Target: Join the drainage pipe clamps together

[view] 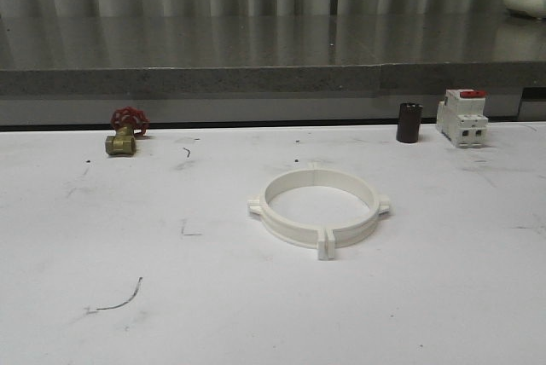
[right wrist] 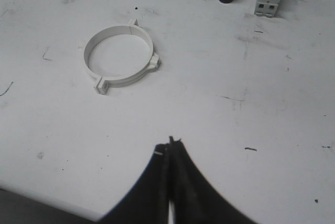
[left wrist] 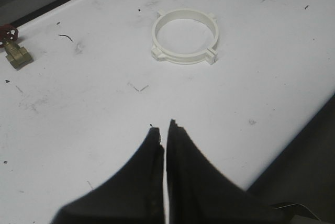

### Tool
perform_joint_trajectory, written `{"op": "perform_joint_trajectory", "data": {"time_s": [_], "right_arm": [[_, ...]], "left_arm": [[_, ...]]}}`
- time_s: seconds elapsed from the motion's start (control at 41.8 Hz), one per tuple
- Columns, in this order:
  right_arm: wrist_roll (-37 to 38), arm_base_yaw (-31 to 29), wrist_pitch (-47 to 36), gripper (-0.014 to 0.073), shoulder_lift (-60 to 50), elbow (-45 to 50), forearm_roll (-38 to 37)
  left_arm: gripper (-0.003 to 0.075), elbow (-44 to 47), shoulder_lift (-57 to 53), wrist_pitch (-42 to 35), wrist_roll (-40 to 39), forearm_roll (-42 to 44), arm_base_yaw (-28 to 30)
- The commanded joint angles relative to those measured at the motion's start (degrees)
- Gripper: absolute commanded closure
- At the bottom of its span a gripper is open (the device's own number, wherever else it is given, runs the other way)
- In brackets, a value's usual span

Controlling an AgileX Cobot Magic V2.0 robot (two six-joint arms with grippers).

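Observation:
The two white drainage pipe clamps (view: 320, 206) lie flat in the middle of the white table, their ends together so they form one ring with small tabs sticking out. The same ring appears in the left wrist view (left wrist: 185, 36) and the right wrist view (right wrist: 119, 55). My left gripper (left wrist: 163, 127) hovers over bare table well short of the ring, its dark fingers pressed together and empty. My right gripper (right wrist: 169, 144) is likewise shut on nothing, apart from the ring, above the near part of the table.
A brass valve with a red handwheel (view: 126, 131) sits at the back left. A dark cylinder (view: 409, 122) and a white breaker with a red top (view: 461, 116) stand at the back right. A grey ledge (view: 273, 75) runs behind the table.

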Motion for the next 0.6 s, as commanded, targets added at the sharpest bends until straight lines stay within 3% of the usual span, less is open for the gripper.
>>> {"op": "perform_joint_trajectory", "data": {"time_s": [0.0,0.335,0.574], "right_arm": [[-0.44,-0.28,-3.40,0.0663,0.16,-1.51,0.11],[-0.44,-0.28,-3.40,0.0663,0.16,-1.51,0.11],[-0.44,-0.28,-3.40,0.0663,0.16,-1.51,0.11]], "left_arm": [[0.0741,-1.63,0.02,-4.01,-0.09,-0.59,0.05],[0.0741,-1.63,-0.40,-4.16,-0.09,-0.59,0.19],[0.0741,-1.63,-3.75,-4.16,-0.09,-0.59,3.80]]}}
